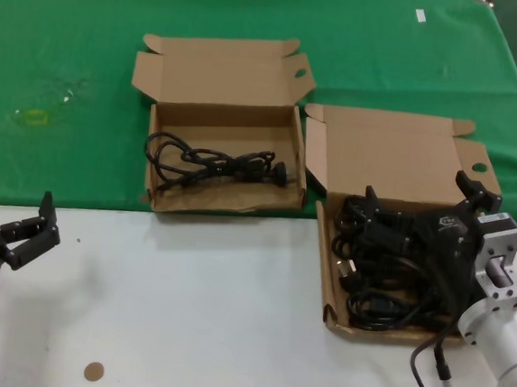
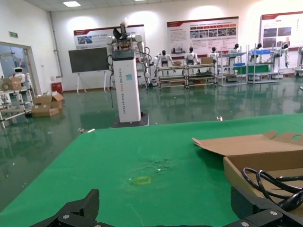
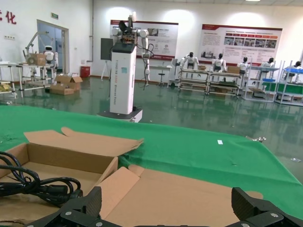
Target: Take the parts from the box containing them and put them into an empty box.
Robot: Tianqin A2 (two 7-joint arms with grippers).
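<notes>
Two open cardboard boxes on the table (image 1: 184, 314), half on the green cloth (image 1: 70, 68). Right-hand box (image 1: 396, 169) stuffed with a tangle of black cables (image 1: 378, 276). Other box (image 1: 218, 136), farther left and a bit farther back, holding just one coiled cable (image 1: 211, 164), so not quite empty. Lids of both flipped back, oval cutouts showing.

Right hand (image 1: 421, 203) hovering over the full box, just above the cable pile, fingers spread wide, nothing grasped. Left hand (image 1: 37, 224) parked low near the table's left edge, well apart from both boxes, fingers released too, holding nothing.

Small brown dot (image 1: 93, 371) on the white tabletop up front.
</notes>
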